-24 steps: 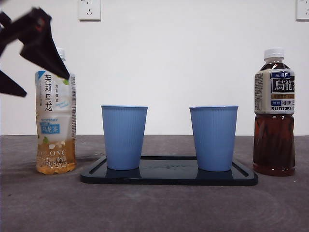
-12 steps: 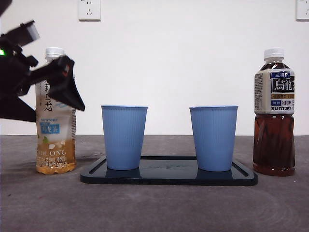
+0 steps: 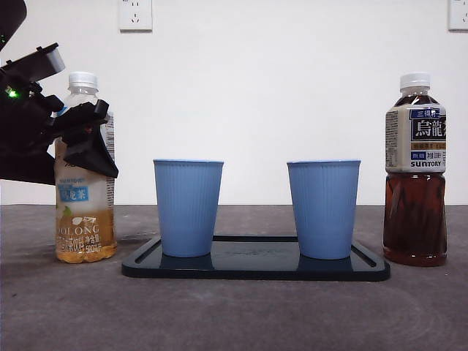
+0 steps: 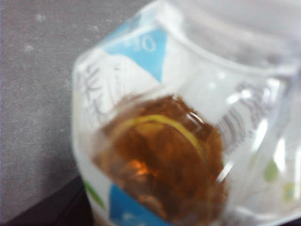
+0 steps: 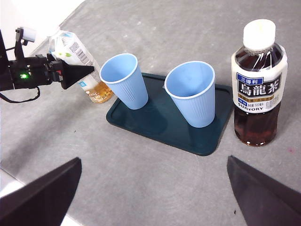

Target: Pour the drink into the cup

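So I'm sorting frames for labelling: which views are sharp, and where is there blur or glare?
Front view: sharp, evenly lit; pale bottle label readable. Left wrist view: badly out of focus, the bottle fills it, with glare streaks on the plastic. Right wrist view: sharp on the cups and dark bottle; only the right gripper blurs.

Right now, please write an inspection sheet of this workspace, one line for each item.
Surface: grey table, a dark tray in the middle.
Job's things: two empty blue cups, left cup and right cup, upright on the tray; jasmine oolong bottle capped, partly full, beside the tray; dark oolong bottle capped, on the other side.
Clutter: nothing seen.
Grippers: left gripper at the jasmine bottle's upper body, grasp not confirmed; right gripper open, high above the table.
Cables: a thin black one under the left arm in the right wrist view.
Surroundings: white wall, wall socket.
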